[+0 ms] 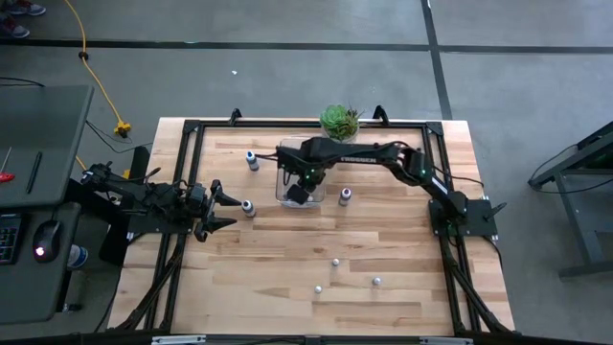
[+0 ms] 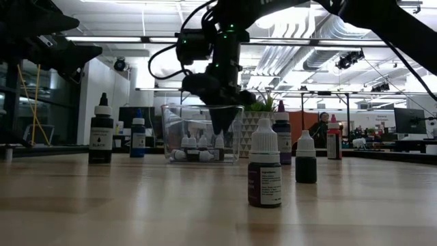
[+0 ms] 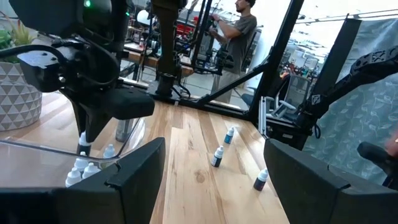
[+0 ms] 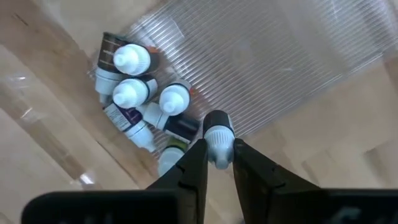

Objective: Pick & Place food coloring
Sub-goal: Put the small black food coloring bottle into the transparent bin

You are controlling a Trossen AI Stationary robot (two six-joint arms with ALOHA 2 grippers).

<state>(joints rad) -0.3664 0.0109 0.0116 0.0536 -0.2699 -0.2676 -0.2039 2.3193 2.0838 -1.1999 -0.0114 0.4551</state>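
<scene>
The right wrist view shows the right gripper (image 4: pixel 219 163) pinching a white-capped food coloring bottle (image 4: pixel 217 134), reaching down into the clear bin (image 1: pixel 284 196) near the bench's far edge.

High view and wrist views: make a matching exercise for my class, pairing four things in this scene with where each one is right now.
Things
1. right gripper
2. left gripper
3. succulent in a white pot
4. clear plastic bin

Places
A. at the table's far edge
B. open, near a lone bottle at the table's left side
C. mid-table, with several dropper bottles lying inside it
D. over the bin, fingers pinching the neck of a black-collared bottle

Pairs: 1-D, 2-B, 3-A, 4-C
</scene>
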